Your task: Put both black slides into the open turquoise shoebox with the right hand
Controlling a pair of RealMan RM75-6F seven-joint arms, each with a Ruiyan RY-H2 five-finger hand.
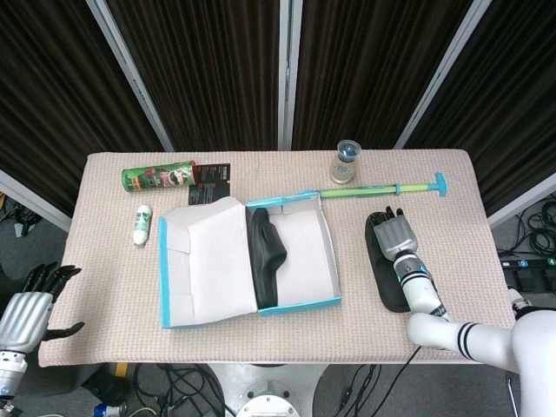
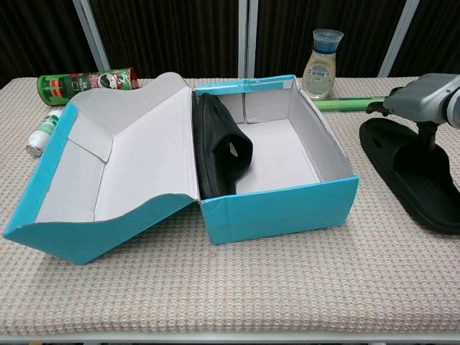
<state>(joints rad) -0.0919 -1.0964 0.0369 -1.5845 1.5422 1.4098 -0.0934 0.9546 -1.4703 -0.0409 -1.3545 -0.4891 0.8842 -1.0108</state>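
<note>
- Left hand (image 1: 26, 314) sat off the table's (image 1: 104, 287) left corner, fingers apart, holding nothing.
- Shoebox (image 1: 300, 305): open, lid flopped left. One slide (image 1: 266, 254) already in, on edge against the left wall; right half of the floor free. Right wall is the edge to clear.
- 2nd slide (image 2: 415, 178) flat on the table, right of the box w/ clear cloth between.
- Right hand (image 1: 395, 234) hovered low over its strap end, fingers extended; grip on it — couldn't tell.
- Judged it light, rubbery, flexy, not fragile; I'd take the strap.
- Green stick (image 1: 373, 188) behind, bottle (image 1: 345, 162) near.
</note>
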